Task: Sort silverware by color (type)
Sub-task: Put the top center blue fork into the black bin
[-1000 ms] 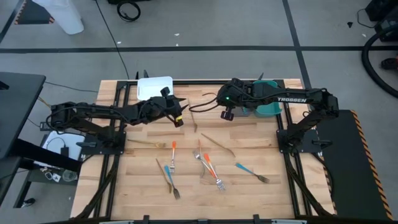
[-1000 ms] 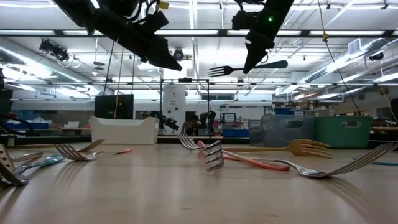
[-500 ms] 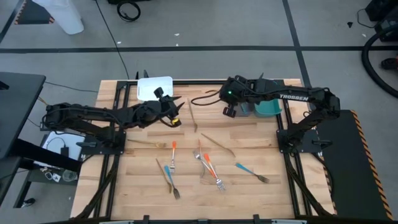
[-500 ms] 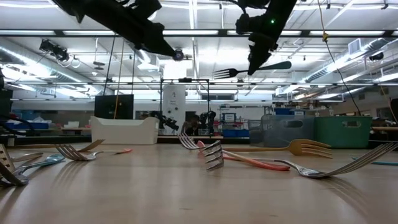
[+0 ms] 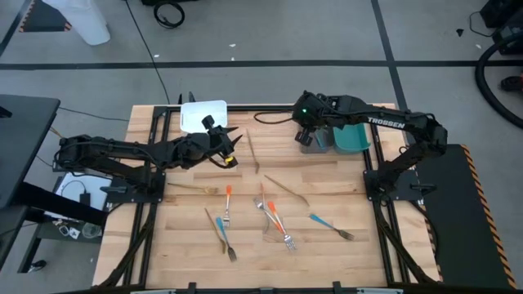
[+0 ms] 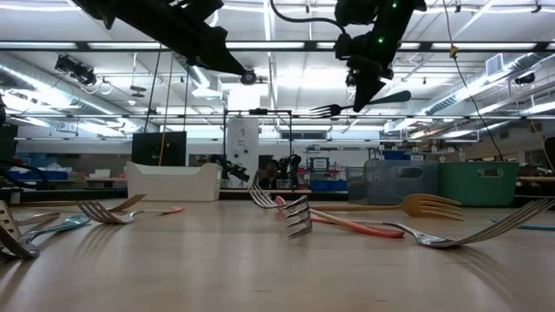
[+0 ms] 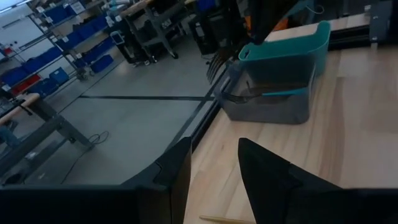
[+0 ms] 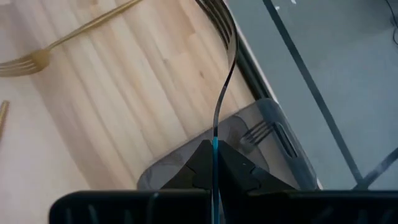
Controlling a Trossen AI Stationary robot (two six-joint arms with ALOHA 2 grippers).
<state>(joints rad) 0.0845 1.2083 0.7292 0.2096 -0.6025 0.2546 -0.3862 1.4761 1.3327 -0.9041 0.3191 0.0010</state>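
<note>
My right gripper hangs at the table's far side, above the near-left edge of the grey bin. It is shut on a blue-handled fork with metal tines. Another fork lies inside that bin. My left gripper is open with nothing between its fingers, raised over the table's far left part. The other silverware lies flat on the table: gold forks, orange-handled ones and blue-handled ones. My right gripper pinches the fork's handle between its two fingers, part way along it, with the handle's free end sticking out behind. The fingers slant down from above and lie across the fork. The fork is lifted clear and roughly level, tines toward the table's left.
A teal bin stands beside the grey one at the far right. A white bin stands at the far left, just beyond my left gripper. The wooden table's middle and near part hold most of the loose forks.
My right gripper has carried the fork toward the table's far edge and a little to the right, to the grey bin's edge. The fork stays level and has swung with it. My left gripper has drawn back slightly toward the table's left and risen.
</note>
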